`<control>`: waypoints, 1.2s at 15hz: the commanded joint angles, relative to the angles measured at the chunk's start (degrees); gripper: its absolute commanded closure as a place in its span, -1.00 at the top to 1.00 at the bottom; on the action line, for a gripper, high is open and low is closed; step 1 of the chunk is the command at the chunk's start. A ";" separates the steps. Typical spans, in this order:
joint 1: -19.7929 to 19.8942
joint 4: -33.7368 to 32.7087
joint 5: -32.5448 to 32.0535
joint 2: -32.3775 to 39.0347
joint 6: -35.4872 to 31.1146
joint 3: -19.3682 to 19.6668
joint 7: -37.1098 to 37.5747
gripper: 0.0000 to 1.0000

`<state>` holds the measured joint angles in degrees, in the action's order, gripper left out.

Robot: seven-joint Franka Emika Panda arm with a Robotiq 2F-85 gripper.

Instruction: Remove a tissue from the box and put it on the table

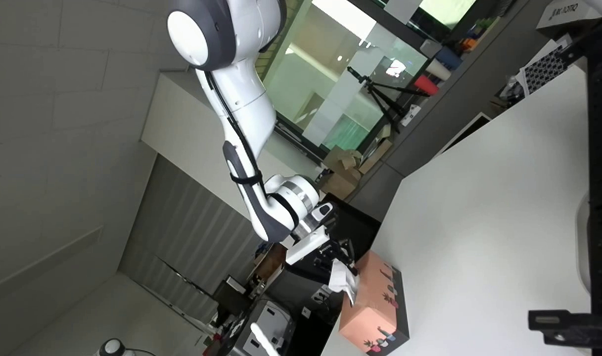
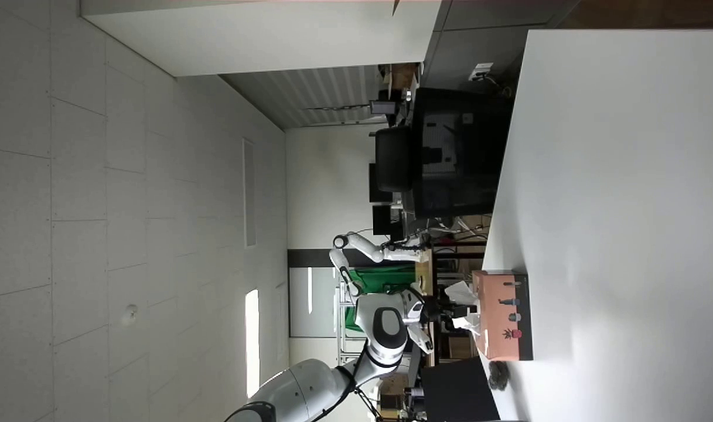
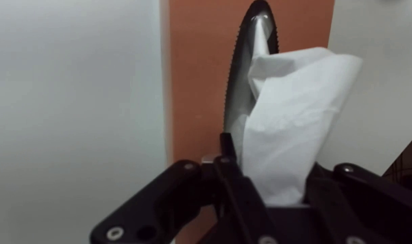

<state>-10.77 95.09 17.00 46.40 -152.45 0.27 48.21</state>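
The salmon-pink box (image 1: 370, 291) stands on the glossy white table (image 1: 479, 212), near its edge; it also shows in an exterior view (image 2: 497, 316). In the wrist view its pink top (image 3: 195, 84) has a dark oval slot. The crumpled white tissue (image 3: 287, 128) sticks up out of that slot and lies between my fingers, up against the palm. My gripper (image 3: 272, 152) is just over the box top with its fingers apart. In an exterior view the tissue (image 2: 461, 293) shows on both sides of the dark fingers. The far fingertip is partly hidden by the tissue.
A dark fuzzy object (image 2: 498, 375) lies on the table beside the box. A black mount with a bracket (image 1: 560, 326) stands at the table's side. Cardboard boxes (image 1: 343, 173) and a dark equipment case (image 2: 461, 152) are beyond the table edge.
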 commanded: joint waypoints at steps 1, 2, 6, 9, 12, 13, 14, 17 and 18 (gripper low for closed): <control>-0.18 -2.06 -0.39 -0.53 2.94 0.52 1.25 -0.94; -0.34 -2.16 -0.59 -0.87 2.82 0.71 1.28 -0.98; -0.35 -2.18 -0.87 -4.19 5.44 0.80 1.43 -1.00; 0.18 -1.82 -1.35 -8.91 9.50 0.92 1.04 -1.00; 0.52 -3.21 -4.74 -14.26 19.81 2.69 1.23 -1.00; 0.77 -3.50 -7.01 -15.87 24.92 3.47 1.22 -1.00; 1.44 -3.29 -8.64 -17.48 29.39 3.72 0.19 -1.00; 4.02 -5.64 -13.96 -19.90 42.70 5.01 -3.68 -1.00; 4.74 -6.01 -16.65 -19.87 45.58 6.14 -4.06 -1.00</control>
<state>-8.06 90.92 5.25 27.30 -115.42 4.80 45.98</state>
